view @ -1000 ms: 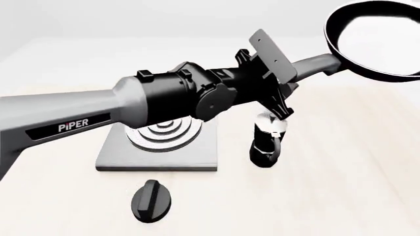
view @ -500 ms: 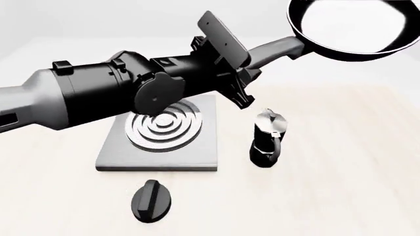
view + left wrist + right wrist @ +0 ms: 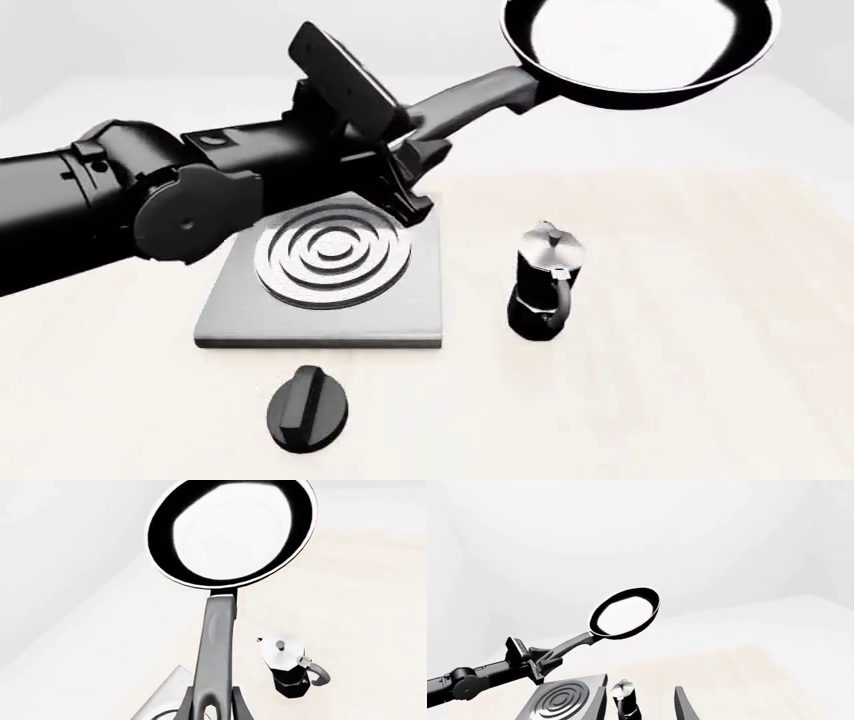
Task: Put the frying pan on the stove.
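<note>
The frying pan (image 3: 641, 50) hangs in the air above the table's far right, its glossy inside facing up. My left gripper (image 3: 416, 150) is shut on the end of its long dark handle (image 3: 217, 640), with a finger (image 3: 241, 706) on each side. The stove (image 3: 327, 270), a grey slab with concentric rings, lies flat on the table below and to the left of the pan. The right wrist view shows the pan (image 3: 625, 612) held well above the stove (image 3: 564, 700). My right gripper (image 3: 644, 707) appears open and holds nothing; it is outside the front view.
A black-and-silver moka pot (image 3: 545, 285) stands upright just right of the stove. A small black oval knob (image 3: 307, 408) lies in front of the stove. The left arm's thick body (image 3: 147, 210) crosses over the stove's back left.
The left arm has swung left and drawn back, carrying the pan leftward from the upper right corner. More of the stove's rings now show. The moka pot and knob have not moved.
</note>
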Controlling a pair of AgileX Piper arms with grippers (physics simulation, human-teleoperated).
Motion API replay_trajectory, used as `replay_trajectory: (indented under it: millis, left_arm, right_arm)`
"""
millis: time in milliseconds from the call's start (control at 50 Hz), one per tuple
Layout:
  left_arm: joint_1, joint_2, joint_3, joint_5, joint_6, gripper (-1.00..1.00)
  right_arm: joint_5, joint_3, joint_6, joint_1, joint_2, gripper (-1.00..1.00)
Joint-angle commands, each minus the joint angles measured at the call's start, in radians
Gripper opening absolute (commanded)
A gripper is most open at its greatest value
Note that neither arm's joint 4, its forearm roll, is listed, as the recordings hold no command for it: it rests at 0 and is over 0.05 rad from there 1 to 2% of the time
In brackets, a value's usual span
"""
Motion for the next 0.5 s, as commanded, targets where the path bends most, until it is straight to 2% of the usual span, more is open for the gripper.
replay_trajectory:
  millis: [20, 120, 500]
  left_arm:
    - [0.034, -0.124, 0.064, -0.01, -0.015, -1.0]
    - [0.053, -0.172, 0.13, -0.02, -0.023, -1.0]
    - [0.12, -0.303, 0.281, -0.02, -0.039, -1.0]
  right_arm:
    - [0.0, 0.012, -0.01, -0.014, 0.0, 1.0]
    - [0.0, 0.01, -0.011, -0.013, 0.0, 1.0]
    - [0.0, 0.008, -0.013, -0.014, 0.0, 1.0]
